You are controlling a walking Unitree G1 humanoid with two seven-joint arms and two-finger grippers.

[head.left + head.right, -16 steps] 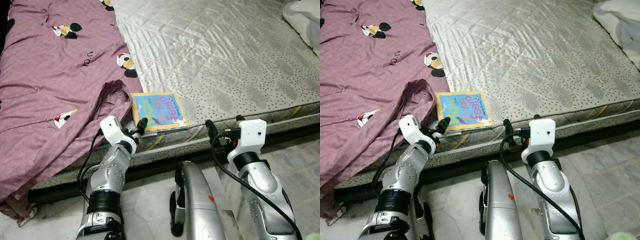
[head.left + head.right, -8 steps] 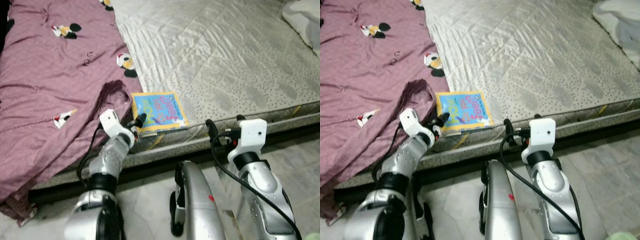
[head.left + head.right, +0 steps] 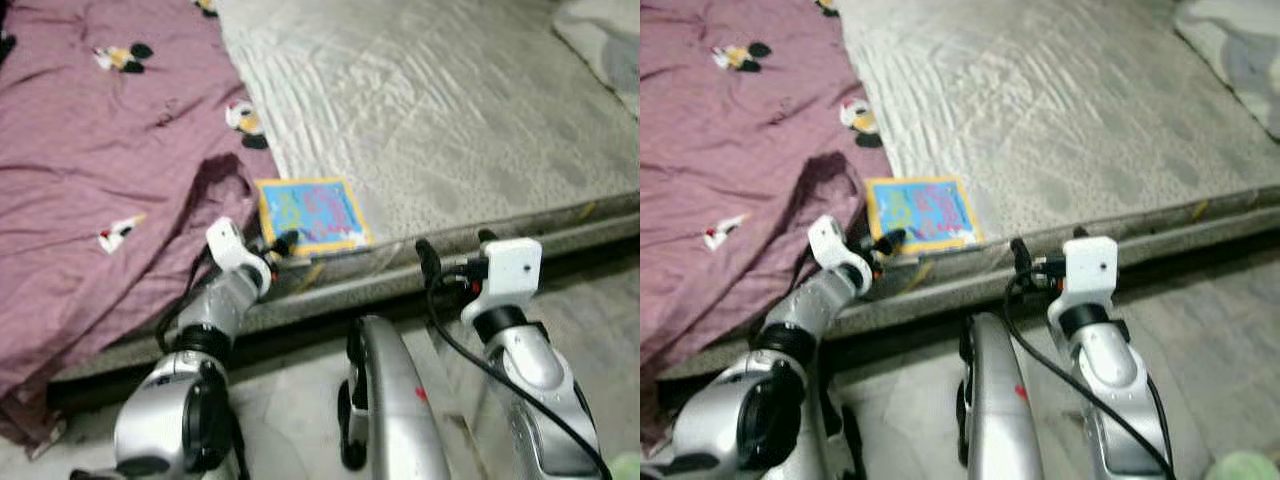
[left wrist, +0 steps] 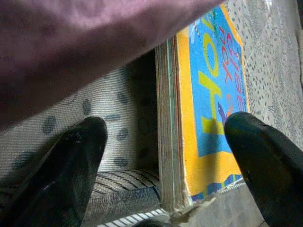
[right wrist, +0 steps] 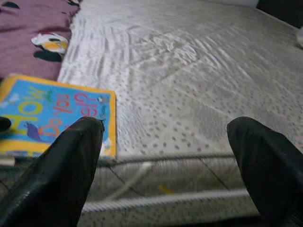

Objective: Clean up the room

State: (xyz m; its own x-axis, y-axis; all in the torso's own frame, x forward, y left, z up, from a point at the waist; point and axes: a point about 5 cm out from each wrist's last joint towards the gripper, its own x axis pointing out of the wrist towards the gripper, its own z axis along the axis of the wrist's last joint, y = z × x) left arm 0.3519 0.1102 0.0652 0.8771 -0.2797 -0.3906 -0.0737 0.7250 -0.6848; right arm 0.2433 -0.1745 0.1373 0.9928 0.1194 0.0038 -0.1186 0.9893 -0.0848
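Left gripper [image 4: 163,156] jaws spread wide, one black finger [image 4: 66,170] over the mattress surface on the blanket side, the other [image 4: 262,161] over the cover of the book, nothing clamped. Right gripper [image 5: 163,161] jaws also released, fingers far apart, gripping nothing.

Children's board book [image 3: 312,214]: blue cover, yellow border, coloured lettering. Lies flat on the mattress [image 3: 450,110] at its near edge, just beside the fold of the maroon blanket [image 3: 100,170]. Left wrist view shows the book's thick stacked page edges side-on, between the two fingers; the blanket's hem hangs over the top of that view. Whether either finger touches the book, cannot tell.

Left gripper sits at the book's near left corner in the head views [image 3: 278,245], arm reaching up from below the bed edge. Right gripper [image 3: 455,250] hovers in front of the mattress side, to the right of the book and apart from it, pointing toward the bed.

Mattress: grey-white, quilted, small dark dot pattern. Blanket printed with cartoon figures, covers the left part of the bed and drapes over its edge. Pale tiled floor [image 3: 300,400] below. Head views slightly blurred.
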